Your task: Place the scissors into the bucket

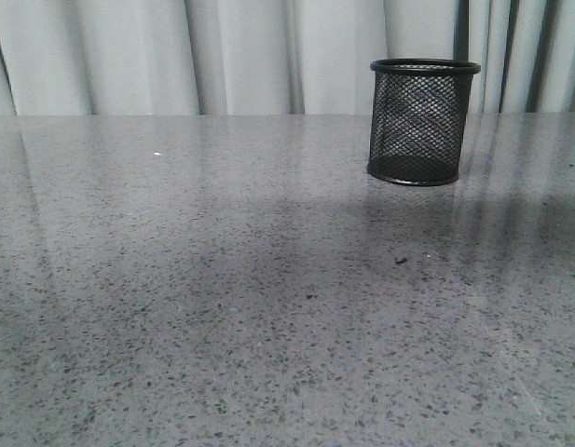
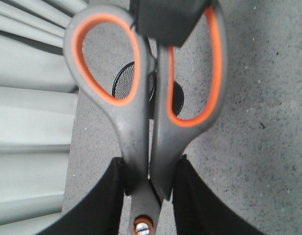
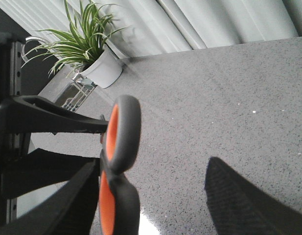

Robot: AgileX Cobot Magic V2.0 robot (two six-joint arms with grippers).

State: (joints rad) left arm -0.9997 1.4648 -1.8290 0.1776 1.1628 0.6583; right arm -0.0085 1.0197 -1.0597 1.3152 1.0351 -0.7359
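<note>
Left gripper (image 2: 147, 183) closed on the scissors (image 2: 143, 105) just above the pivot screw, handles up, above the bucket (image 1: 422, 121), which stands upright far right on the table (image 1: 222, 307); right gripper partly open.

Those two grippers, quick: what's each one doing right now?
Left gripper: closed on the scissors, near the pivot screw.
Right gripper: open, holding nothing; the scissors' handles sit just beside one finger.

The bucket (image 1: 424, 121) stands on the table (image 1: 222, 298), far right; everything left and near of it is open.
</note>
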